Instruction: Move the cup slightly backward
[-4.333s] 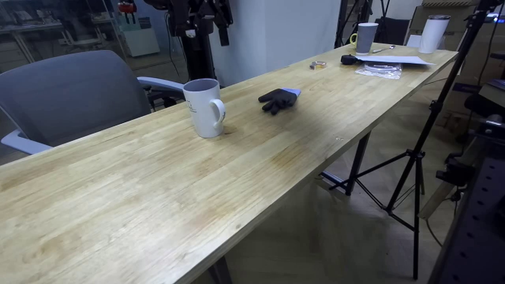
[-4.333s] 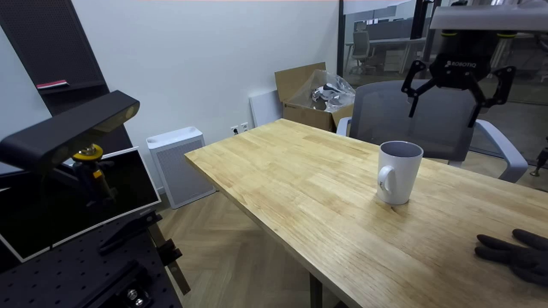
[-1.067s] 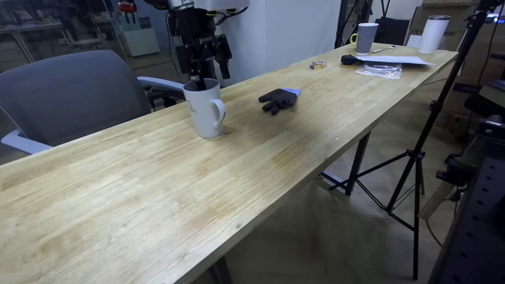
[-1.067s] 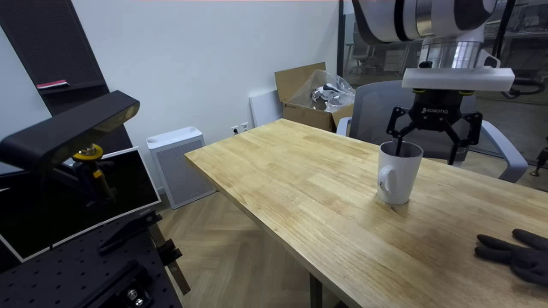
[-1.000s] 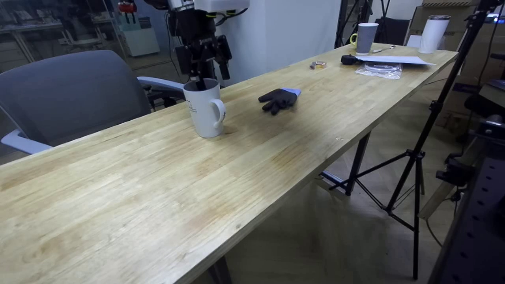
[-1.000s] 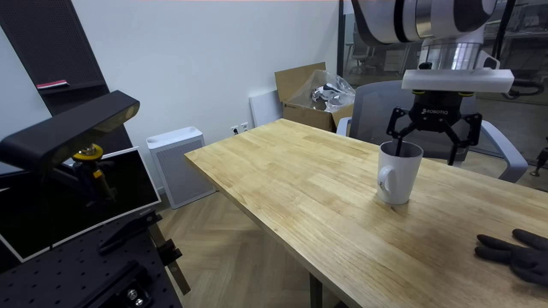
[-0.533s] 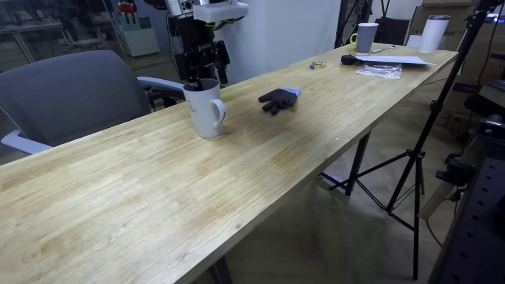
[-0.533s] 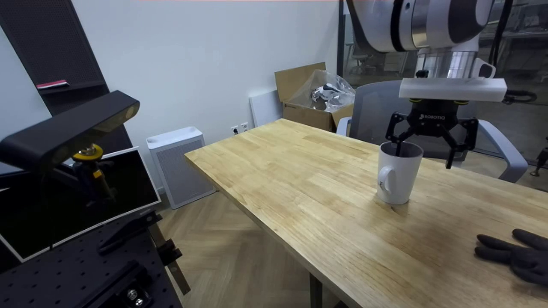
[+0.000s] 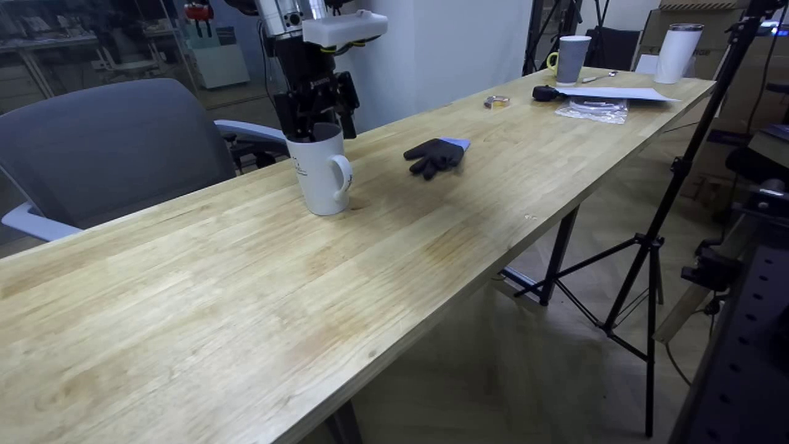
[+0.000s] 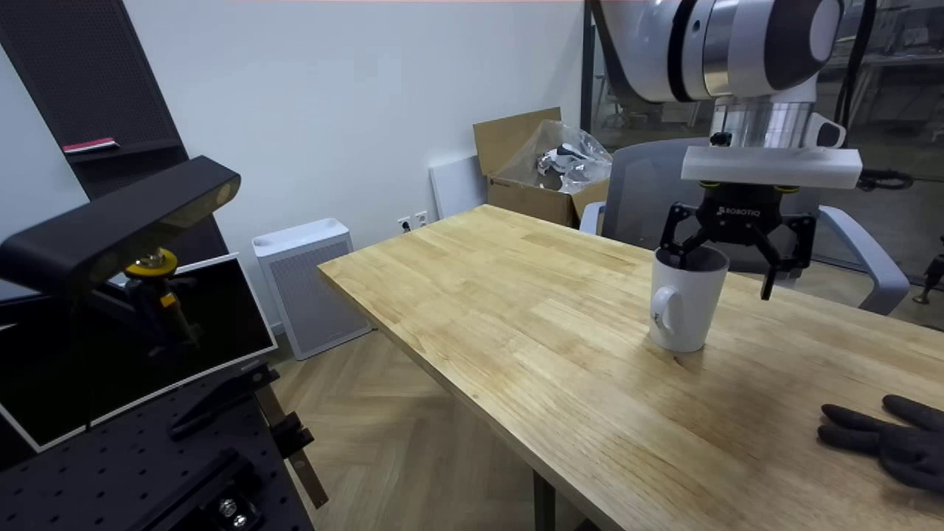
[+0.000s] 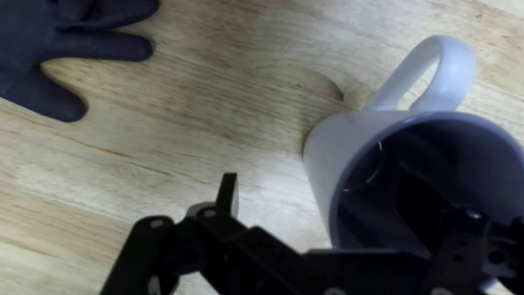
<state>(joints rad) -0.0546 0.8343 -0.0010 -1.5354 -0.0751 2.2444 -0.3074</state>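
The cup, a white mug with a dark interior, stands upright on the wooden table in both exterior views (image 9: 317, 179) (image 10: 686, 313). In the wrist view the cup (image 11: 327, 149) shows its open mouth and looped handle. My gripper (image 10: 724, 279) is open and straddles the cup's wall from above. One finger is inside the mouth and the other is outside, beside the cup and apart from it. In the wrist view the gripper (image 11: 320, 180) shows a gap between the outer finger and the wall. The tip of the inner finger is hidden in the exterior views.
A dark glove (image 9: 434, 158) lies on the table (image 9: 246, 296) near the cup. A grey chair (image 9: 117, 148) stands at the table edge close to the cup. A grey cup (image 9: 572, 60), a white tumbler (image 9: 677, 55) and papers (image 9: 616, 93) are at the far end.
My gripper has come down from above the cup, and one finger has gone into its mouth. Over the last second it sinks deeper. The cup has not moved.
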